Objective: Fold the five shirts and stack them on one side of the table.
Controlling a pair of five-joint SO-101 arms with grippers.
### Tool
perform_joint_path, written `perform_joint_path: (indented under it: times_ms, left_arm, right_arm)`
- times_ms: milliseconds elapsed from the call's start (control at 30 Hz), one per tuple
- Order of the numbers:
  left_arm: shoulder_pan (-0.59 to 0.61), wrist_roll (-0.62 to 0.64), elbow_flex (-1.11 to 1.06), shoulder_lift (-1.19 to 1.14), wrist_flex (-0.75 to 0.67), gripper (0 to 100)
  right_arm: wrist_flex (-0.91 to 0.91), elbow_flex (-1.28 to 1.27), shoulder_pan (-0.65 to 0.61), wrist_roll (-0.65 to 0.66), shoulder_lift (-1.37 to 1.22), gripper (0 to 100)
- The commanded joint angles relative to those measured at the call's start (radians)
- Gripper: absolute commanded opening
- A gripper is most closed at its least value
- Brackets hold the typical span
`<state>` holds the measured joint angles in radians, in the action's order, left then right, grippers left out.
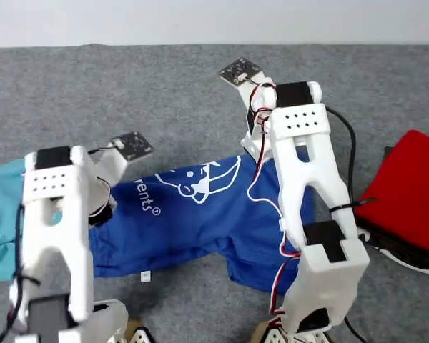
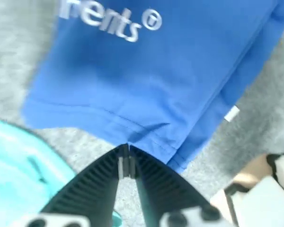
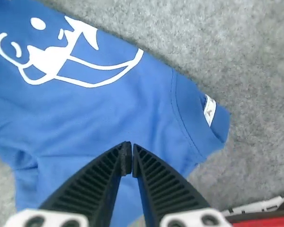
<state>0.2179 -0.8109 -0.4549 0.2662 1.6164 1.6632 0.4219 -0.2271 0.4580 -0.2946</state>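
A blue shirt (image 1: 200, 221) with white print lies spread and rumpled across the middle of the grey table. My left gripper (image 2: 125, 163) is shut, its tips meeting right at the shirt's hem (image 2: 109, 120); I see no cloth pinched between them. My right gripper (image 3: 128, 158) is shut too, above the shirt's printed part (image 3: 75, 109), near a sleeve with a white label (image 3: 209, 109). A teal shirt (image 1: 0, 214) lies crumpled at the table's left edge, beside the left arm (image 1: 57, 214). A folded red shirt (image 1: 407, 193) rests at the right edge.
The red shirt lies on a white and black object (image 1: 407, 257) beside the right arm (image 1: 307, 179). Both arm bases stand at the near edge. Bare grey carpet-like table (image 1: 129, 93) stretches behind the blue shirt.
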Motion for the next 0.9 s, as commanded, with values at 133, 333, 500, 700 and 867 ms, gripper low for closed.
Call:
perform_joint_path:
  times_ms: [133, 333, 500, 700, 867]
  left_arm:
    - [-0.064, 0.101, 0.025, 0.143, 0.006, 1]
    - [-0.201, 0.227, 0.031, 0.091, -0.08, 1]
    - [-0.456, 0.33, 0.035, 0.017, -0.091, 1]
    - [-0.756, 0.407, 0.071, -0.115, -0.161, 1]
    - [-0.924, 0.47, 0.216, -0.272, -0.181, 8]
  right_arm:
    - [0.133, 0.038, 0.048, -0.054, 0.193, 0.9]
    - [0.133, 0.032, 0.156, -0.066, 0.426, 0.9]
    - [0.131, 0.032, 0.262, -0.068, 0.638, 1.1]
    - [0.131, 0.032, 0.39, -0.068, 0.837, 1.1]
    - [0.131, 0.015, 0.473, -0.068, 0.929, 1.1]
